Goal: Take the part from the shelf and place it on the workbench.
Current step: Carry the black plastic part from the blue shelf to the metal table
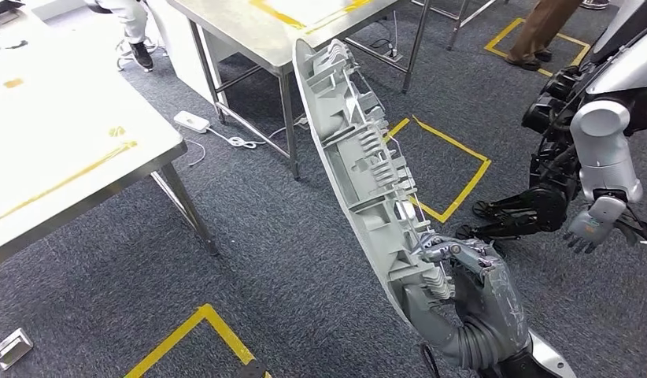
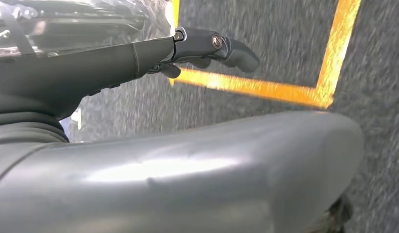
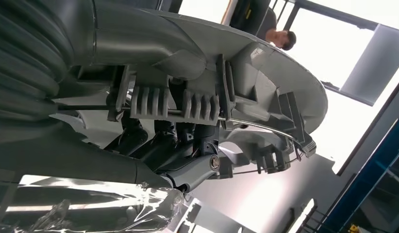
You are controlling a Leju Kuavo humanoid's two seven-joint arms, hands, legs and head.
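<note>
Head view: the right hand point(image 1: 470, 287) is closed around the lower end of a long, curved grey-white part point(image 1: 360, 157), holding it upright with its ribbed inner side facing the camera. The part is off the shelf and in the air above dark grey carpet point(image 1: 289, 260) marked with yellow tape squares point(image 1: 450, 169). Another robot's hand point(image 1: 592, 228) hangs at the picture's right, holding nothing, fingers loosely apart. Two steel-legged tables with pale tops stand ahead: one at left point(image 1: 61, 150), one further back point(image 1: 265, 35). A white power strip point(image 1: 192, 121) lies on the floor between them. A person's legs point(image 1: 541, 31) stand at the top right.

Judging by this, the pick-up is done; carrying the part to a bench and setting it down remain.

Left wrist view: blurred carpet and yellow tape, with dark fingers point(image 2: 222, 46) extended and gripping nothing.

Right wrist view: dark fingers point(image 3: 163, 138) wrap the part's ribbing from beneath. Beyond are bright windows point(image 3: 333, 43), and a person point(image 3: 277, 36).
</note>
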